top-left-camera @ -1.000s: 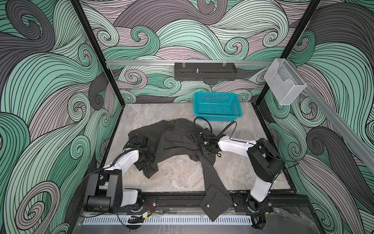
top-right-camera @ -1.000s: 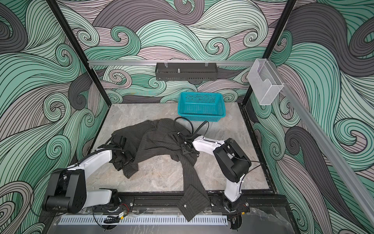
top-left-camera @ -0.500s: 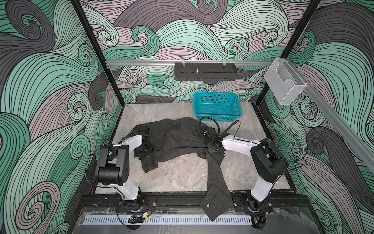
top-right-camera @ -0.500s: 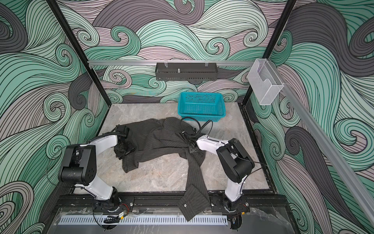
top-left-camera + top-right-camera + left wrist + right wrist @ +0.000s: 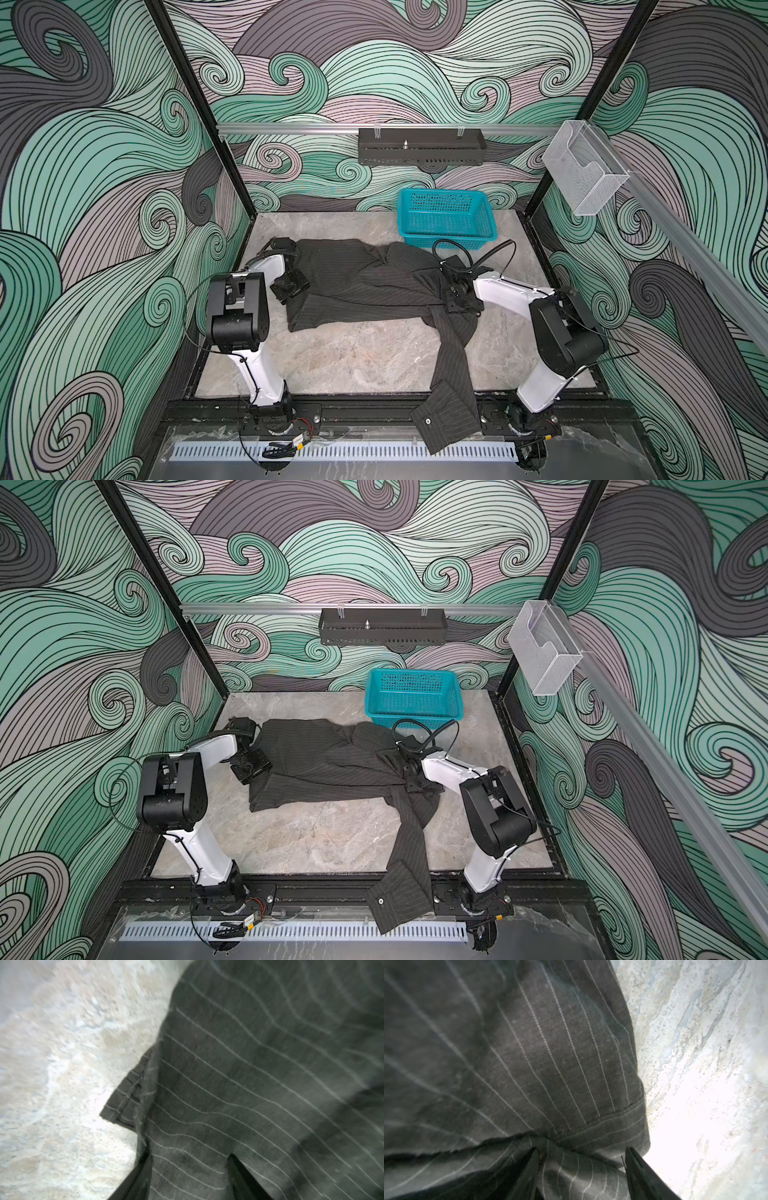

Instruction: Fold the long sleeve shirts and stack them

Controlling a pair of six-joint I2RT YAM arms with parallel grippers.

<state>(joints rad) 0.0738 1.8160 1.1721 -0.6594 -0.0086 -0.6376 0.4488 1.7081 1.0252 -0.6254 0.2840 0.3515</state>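
Both pincers part-open, straddling shirt (image 5: 365, 291) cloth.

Matt, woven charcoal cloth with fine pale pinstripes makes up the shirt (image 5: 365, 286), lying on a smooth, faintly glossy marble-look tabletop (image 5: 365, 357) beside a teal perforated plastic basket (image 5: 446, 220).

swirl-patterned walls (image 5: 104, 174), marble tabletop (image 5: 365, 357).

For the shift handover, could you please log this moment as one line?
pinstriped shirt: spread, unfolded | sleeve: overhanging table front | left tool, right tool: astride cloth | teal basket: behind shirt
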